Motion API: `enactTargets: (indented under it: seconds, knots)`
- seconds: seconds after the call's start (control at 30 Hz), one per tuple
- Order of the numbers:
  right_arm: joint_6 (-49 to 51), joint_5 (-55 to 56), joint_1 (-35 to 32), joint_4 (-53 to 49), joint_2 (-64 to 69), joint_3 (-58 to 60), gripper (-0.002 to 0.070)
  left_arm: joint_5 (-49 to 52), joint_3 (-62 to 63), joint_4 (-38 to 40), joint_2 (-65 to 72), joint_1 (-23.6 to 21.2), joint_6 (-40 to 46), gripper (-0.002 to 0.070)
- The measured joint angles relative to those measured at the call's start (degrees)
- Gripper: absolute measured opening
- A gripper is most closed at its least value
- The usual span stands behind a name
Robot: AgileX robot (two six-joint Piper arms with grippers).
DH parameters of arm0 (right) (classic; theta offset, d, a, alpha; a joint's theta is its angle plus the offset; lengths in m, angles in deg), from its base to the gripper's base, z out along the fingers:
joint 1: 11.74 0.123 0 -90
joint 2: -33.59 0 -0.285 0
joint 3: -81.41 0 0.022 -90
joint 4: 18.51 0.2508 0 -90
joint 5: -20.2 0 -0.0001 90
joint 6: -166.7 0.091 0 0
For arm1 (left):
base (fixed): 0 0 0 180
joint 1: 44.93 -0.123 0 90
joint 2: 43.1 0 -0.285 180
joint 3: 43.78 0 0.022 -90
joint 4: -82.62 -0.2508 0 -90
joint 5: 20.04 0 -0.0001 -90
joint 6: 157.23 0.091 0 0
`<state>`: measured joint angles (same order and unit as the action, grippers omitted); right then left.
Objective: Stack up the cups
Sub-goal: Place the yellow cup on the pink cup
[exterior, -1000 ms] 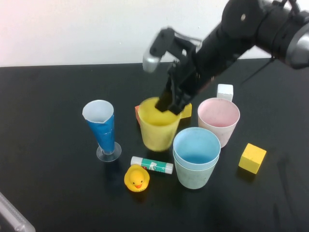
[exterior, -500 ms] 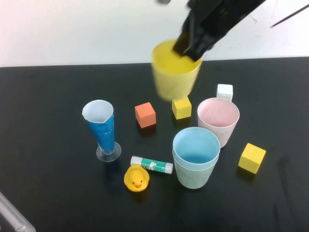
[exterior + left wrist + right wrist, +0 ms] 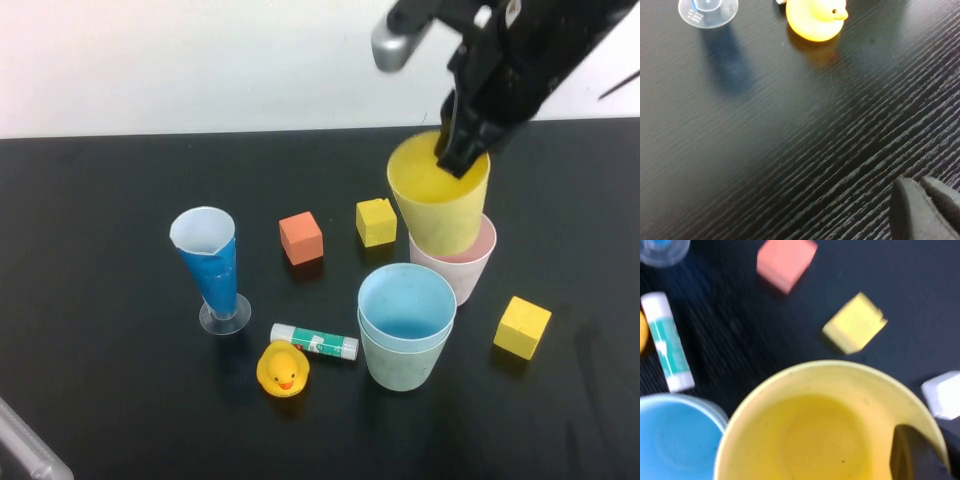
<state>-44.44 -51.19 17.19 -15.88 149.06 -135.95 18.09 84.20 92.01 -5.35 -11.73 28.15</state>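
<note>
Over pink cup (image 3: 470, 268) – right jaws (image 3: 462, 158) grip yellow cup (image 3: 438, 205) | left jaws (image 3: 925, 210) – unclear

A robot lab test bench, not a home or kitchen

A bare black wood-grain desk (image 3: 100, 400) runs to a plain white wall (image 3: 180, 60) along its far edge, and on it sits a staged mix of unrelated props: pastel plastic cups (image 3: 405, 335), foam blocks in orange (image 3: 301, 237) and yellow (image 3: 522, 327), a rubber duck (image 3: 284, 369), a glue stick (image 3: 315, 341), and a blue cone glass (image 3: 212, 265) toward the left edge
</note>
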Motion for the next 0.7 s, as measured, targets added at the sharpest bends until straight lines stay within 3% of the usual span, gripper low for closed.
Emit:
enactTargets:
  seconds: [0.27,0.43,0.7]
  knots:
    - [0.00,0.00,-3.81,0.45,0.02,1.36,0.0029,0.00,0.00,0.00,0.00,0.00,0.00,0.0001]
    - [-3.49,0.00,-7.57,6.69,0.02,1.46,0.0029,0.00,0.00,0.00,0.00,0.00,0.00,0.0001]
    - [-6.67,0.00,-8.24,9.99,1.15,1.46,0.0029,-0.46,0.00,0.00,0.00,0.00,-0.05,0.0001]
